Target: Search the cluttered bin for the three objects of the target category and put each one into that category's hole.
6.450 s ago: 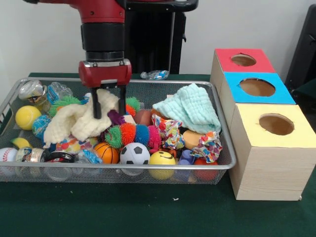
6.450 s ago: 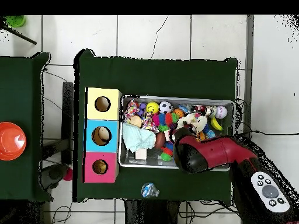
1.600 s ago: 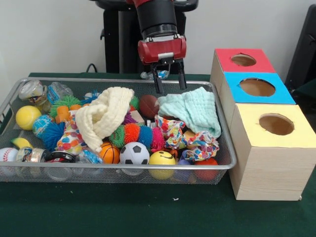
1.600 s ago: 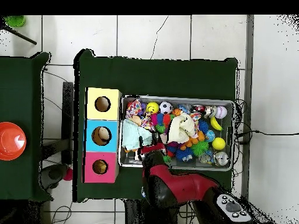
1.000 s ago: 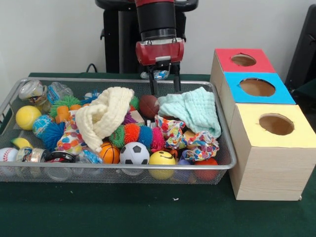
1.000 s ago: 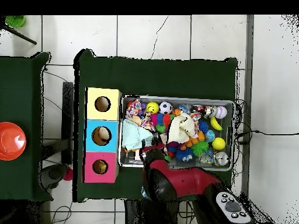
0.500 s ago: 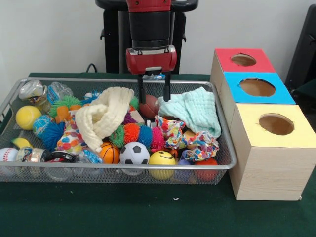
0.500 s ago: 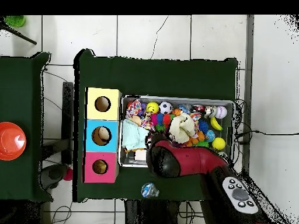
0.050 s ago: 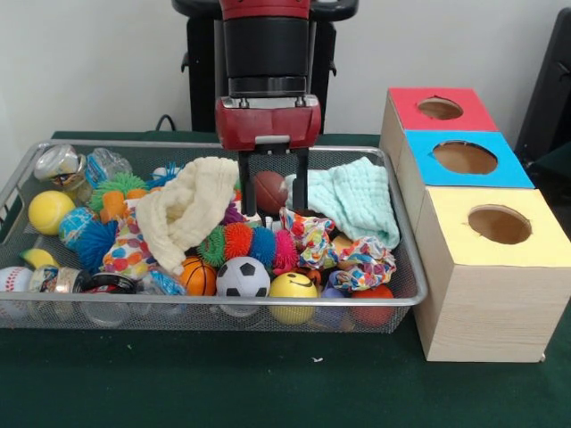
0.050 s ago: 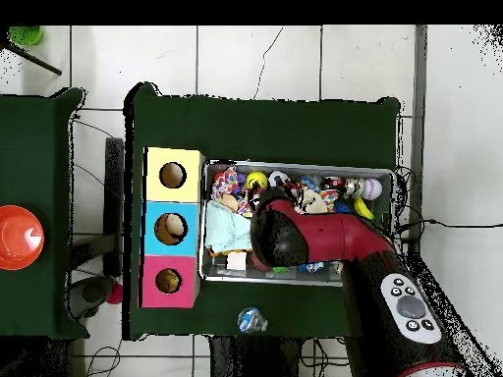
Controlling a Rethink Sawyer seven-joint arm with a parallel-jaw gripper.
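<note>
- Front view: gripper [image 9: 273, 189] hangs above the wire bin [image 9: 406, 299], fingers spread above and in front of the brown football [image 9: 270, 191], not yet pinching it.
- Overhead view: arm [image 10: 324, 241] covers the football and gripper; the three-hole box [image 10: 173, 227] sits beside the bin.

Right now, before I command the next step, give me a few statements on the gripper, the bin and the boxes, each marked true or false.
1. The gripper is open, its fingers above and in front of the brown football. True.
2. The mint cloth lies in the yellow box. False: it lies in the wire bin, at the end nearest the boxes.
3. The soccer ball sits beside the yellow smiley ball at the bin's front wall. True.
4. The red box stands nearest the camera. False: the yellow box does; the red box is farthest.
</note>
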